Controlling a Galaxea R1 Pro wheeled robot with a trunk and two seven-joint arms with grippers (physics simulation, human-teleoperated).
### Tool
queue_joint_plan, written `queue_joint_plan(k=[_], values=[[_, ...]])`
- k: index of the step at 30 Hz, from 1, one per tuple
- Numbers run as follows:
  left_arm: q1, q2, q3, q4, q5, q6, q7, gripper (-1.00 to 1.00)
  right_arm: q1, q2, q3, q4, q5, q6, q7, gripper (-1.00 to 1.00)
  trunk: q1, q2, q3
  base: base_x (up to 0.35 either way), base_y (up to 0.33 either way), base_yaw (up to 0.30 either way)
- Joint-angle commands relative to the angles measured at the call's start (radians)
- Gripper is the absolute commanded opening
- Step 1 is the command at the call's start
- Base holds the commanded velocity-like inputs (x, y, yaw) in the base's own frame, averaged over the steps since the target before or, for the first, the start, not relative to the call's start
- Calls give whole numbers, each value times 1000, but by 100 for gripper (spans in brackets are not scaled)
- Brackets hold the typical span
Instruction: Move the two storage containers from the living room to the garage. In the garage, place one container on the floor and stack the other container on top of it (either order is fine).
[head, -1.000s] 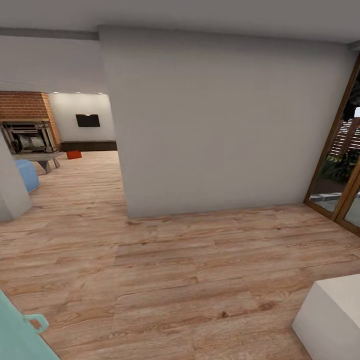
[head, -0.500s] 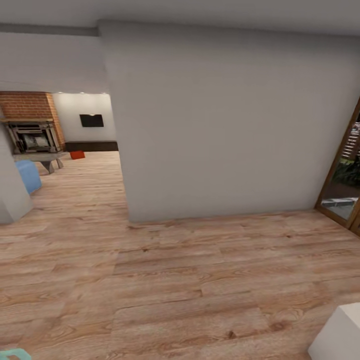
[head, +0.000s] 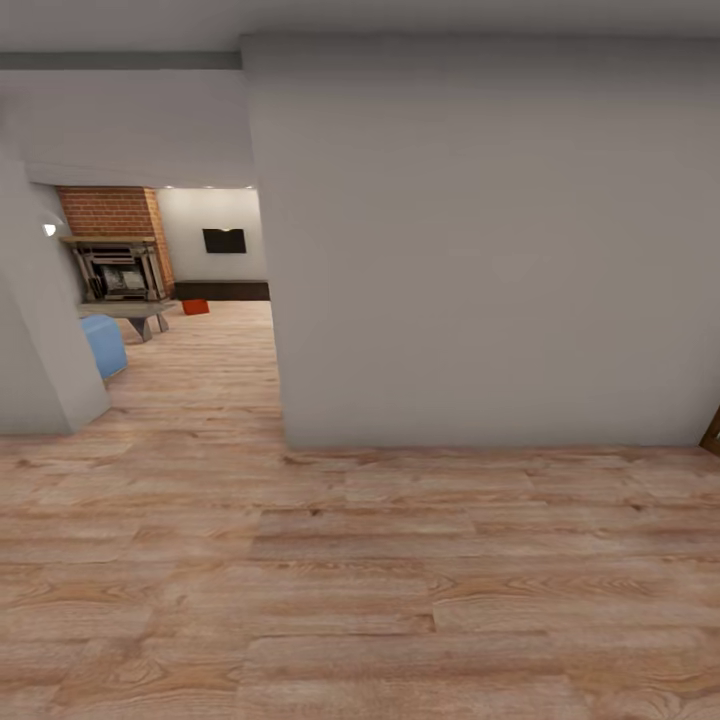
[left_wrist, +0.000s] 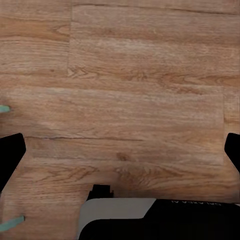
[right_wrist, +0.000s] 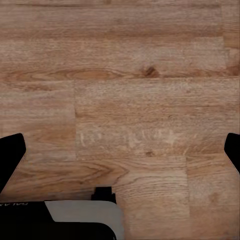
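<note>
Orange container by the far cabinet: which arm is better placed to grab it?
Neither yet. The orange container sits far off, left of centre. Both hands, left and right, are open over bare planks; slight edge left.

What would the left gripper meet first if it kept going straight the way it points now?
The light wood plank floor. The left gripper points down at bare planks with nothing between its open fingers; how far off the floor lies is unclear.

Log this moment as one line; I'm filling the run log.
phase: en route | floor: wood planks | ahead: grey wall | far left: storage container by fireplace | left tool: open, empty | right tool: open, empty
</note>
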Motion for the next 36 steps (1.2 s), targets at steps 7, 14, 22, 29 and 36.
queue_joint_plan(k=[7, 14, 22, 29, 36], values=[[-1, 0, 1, 5, 4, -7, 1, 100, -2, 0, 8, 4, -9, -7, 0, 100, 1, -1, -1, 329, 0, 88], [-2, 0, 1, 4, 4, -7, 2, 100, -2, 0, 8, 4, -9, -7, 0, 100, 1, -1, -1, 329, 0, 236], [-2, 0, 1, 4, 4, -7, 2, 100, -2, 0, 8, 4, -8, -7, 0, 100, 1, -1, -1, 329, 0, 248], [-2, 0, 1, 4, 4, -7, 2, 100, -2, 0, 8, 4, -7, -7, 0, 100, 1, -1, -1, 329, 0, 249], [-2, 0, 1, 4, 4, -7, 2, 100, -2, 0, 8, 4, -6, -7, 0, 100, 1, -1, -1, 329, 0, 249]])
